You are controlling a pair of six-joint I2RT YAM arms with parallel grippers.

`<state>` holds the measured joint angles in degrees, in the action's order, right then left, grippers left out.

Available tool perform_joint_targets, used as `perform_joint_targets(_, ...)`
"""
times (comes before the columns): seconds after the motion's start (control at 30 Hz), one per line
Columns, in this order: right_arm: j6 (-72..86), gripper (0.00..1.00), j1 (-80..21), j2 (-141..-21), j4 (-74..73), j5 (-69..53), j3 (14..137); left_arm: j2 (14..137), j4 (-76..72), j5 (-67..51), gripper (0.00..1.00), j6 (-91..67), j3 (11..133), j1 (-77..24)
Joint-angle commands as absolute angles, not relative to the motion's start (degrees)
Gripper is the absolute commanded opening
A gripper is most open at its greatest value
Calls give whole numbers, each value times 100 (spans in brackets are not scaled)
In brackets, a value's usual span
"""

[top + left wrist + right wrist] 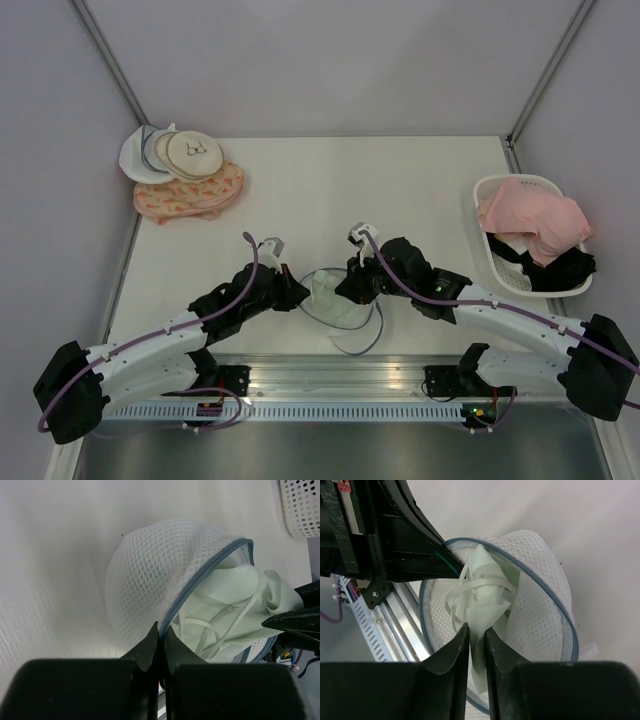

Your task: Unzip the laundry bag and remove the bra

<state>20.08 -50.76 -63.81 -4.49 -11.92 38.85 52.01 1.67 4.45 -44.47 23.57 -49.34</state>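
1. Two fingers of the left gripper [160, 630]: pressed together, nipping the grey-blue zipper [200, 577] where it runs along the rim of the laundry bag [145, 570], on the bag's left side.
2. Two fingers of the right gripper [477, 636]: a narrow gap between them, with a fold of the bra [487, 585] lying in that gap. Whether they press on the fold cannot be told.
3. Laundry bag: one white mesh pouch lying on the table [330, 190] between the two grippers, at the middle of the near edge. It is unzipped along much of the rim, and the mouth gapes toward the right gripper.
4. Bra: pale mint and bunched, partly inside the pouch and partly out through the mouth. Thin straps [220, 625] loop over the cups.
5. Basket [497, 187]: white and perforated, at the right side of the table, well apart from the pouch. It holds a pink garment [535, 225] lying over a black garment [560, 272].
6. Far left corner: stacked discs [185, 155], cream and white, resting on a pink patterned bag [190, 198].
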Motion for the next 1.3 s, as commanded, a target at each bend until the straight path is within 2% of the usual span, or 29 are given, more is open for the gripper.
perform_joint_targets(0.0, 2056, 20, -5063, -6433, -106, -1398, 4105, 5133, 123, 554, 2, -4342, 2549, -4966)
perform_joint_targets(0.03, 2065, 9, -5063, -6468, -105, -1363, 4113, 5124, 123, 545, 2, -4359, 2549, -4966)
perform_joint_targets(0.1, 2057, 1, -5063, -6530, -132, -1292, 4122, 5115, 105, 528, 2, -4368, 2531, -4966)
perform_joint_targets(0.3, 2004, 0, -5063, -6531, -97, -1554, 4149, 5264, 53, 554, 2, -4403, 2523, -4957)
perform_joint_targets(0.4, 2065, 1, -5054, -6118, 184, -1959, 4104, 5387, 35, 554, 2, -4456, 2505, -4966)
perform_joint_targets(0.53, 2074, 1, -5028, -5609, 18, -1689, 4367, 5484, -237, 580, 2, -4482, 2408, -4957)
perform_joint_targets(0.73, 1934, 0, -4957, -5388, -966, 454, 5000, 5625, -272, 677, 2, -4535, 2356, -4966)
perform_joint_targets(0.97, 1767, 0, -4642, -5098, -1643, 3624, 5808, 5660, -272, 852, 2, -4605, 2373, -4957)
perform_joint_targets(1.1, 1530, 0, -4194, -5080, -1907, 4585, 6282, 5713, -272, 861, 2, -4605, 2426, -4948)
perform_joint_targets(1.27, 1327, 1, -3229, -5097, -1846, 5027, 6670, 5739, -255, 809, 2, -4605, 2417, -4931)
